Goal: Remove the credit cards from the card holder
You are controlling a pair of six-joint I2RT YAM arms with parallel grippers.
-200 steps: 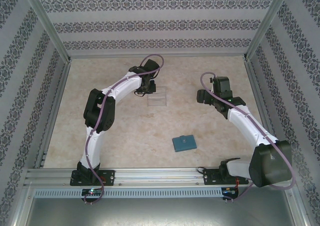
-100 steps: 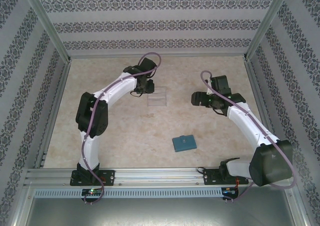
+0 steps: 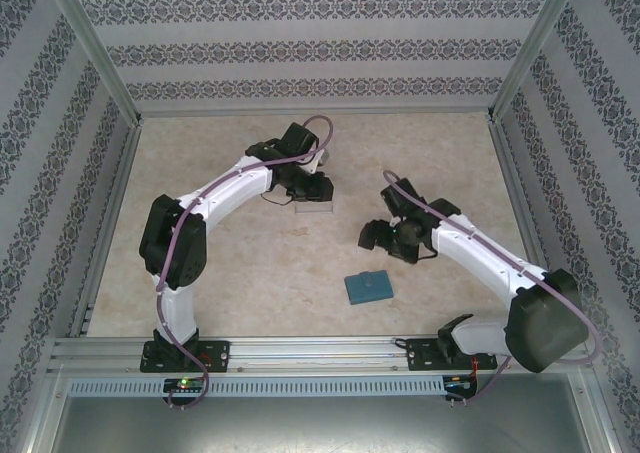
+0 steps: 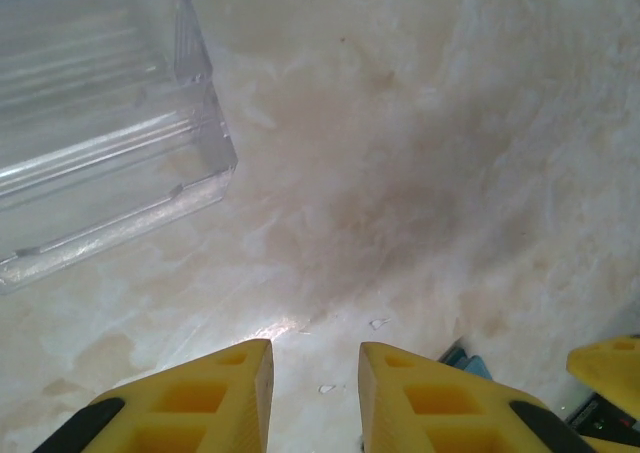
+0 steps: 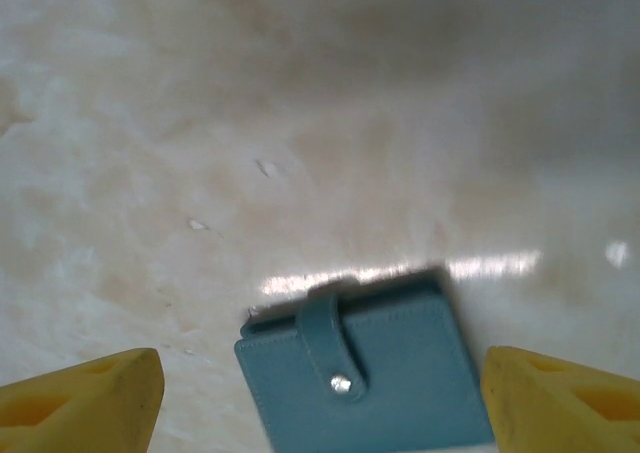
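The card holder (image 3: 368, 287) is a teal wallet lying shut on the table, its strap snapped over the front (image 5: 360, 373). The credit cards are hidden inside it. My right gripper (image 3: 373, 235) hovers just beyond the holder, open wide, with its yellow fingertips (image 5: 95, 398) flanking the holder's width in the right wrist view. My left gripper (image 3: 317, 190) is over the clear tray, its yellow fingers (image 4: 225, 393) a narrow gap apart with nothing between them. A teal corner of the card holder (image 4: 466, 359) peeks in at the lower right of the left wrist view.
A clear plastic tray (image 3: 313, 209) (image 4: 100, 123) sits mid-table, beside the left gripper. Patterned walls and metal frame posts (image 3: 100, 58) enclose the marbled table (image 3: 250, 263). The arm bases stand on the near rail (image 3: 300, 353).
The right gripper has swung left and nearer, ending just beyond the card holder. The left gripper has shifted right over the tray, its jaws slightly wider.
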